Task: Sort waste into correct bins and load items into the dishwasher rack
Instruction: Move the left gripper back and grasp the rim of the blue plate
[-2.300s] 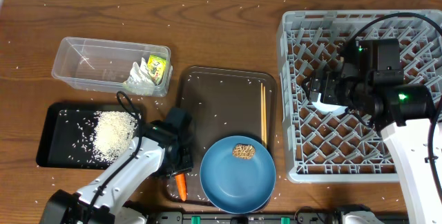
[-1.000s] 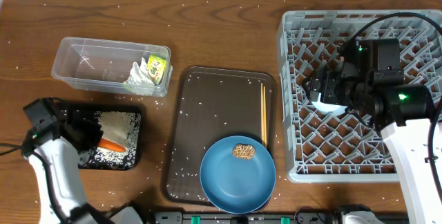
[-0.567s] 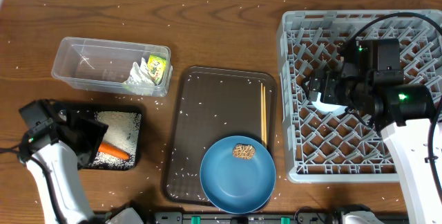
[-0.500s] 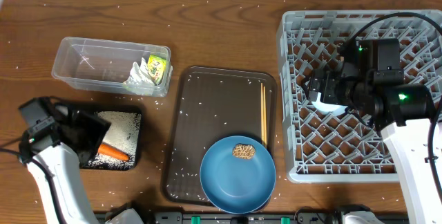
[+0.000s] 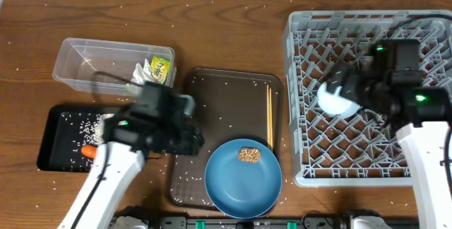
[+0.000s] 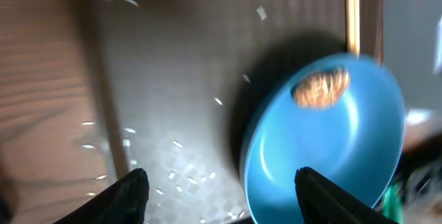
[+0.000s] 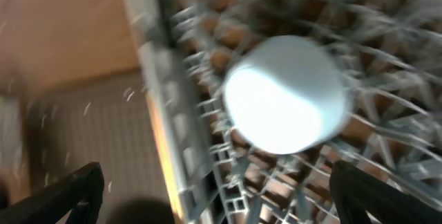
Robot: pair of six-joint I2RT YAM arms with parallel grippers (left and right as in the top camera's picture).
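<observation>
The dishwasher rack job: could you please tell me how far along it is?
Done: wrapper in clear tub, carrot and rice in black tray, white bowl in rack. In hand: nothing; left end effector, open, faces the blue plate; right end effector open near the bowl. Left: plate, brown lump, chopsticks.

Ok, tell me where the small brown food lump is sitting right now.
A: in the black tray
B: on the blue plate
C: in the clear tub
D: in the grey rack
B: the overhead view shows the brown food lump lying on the blue plate, near its upper rim.
</observation>
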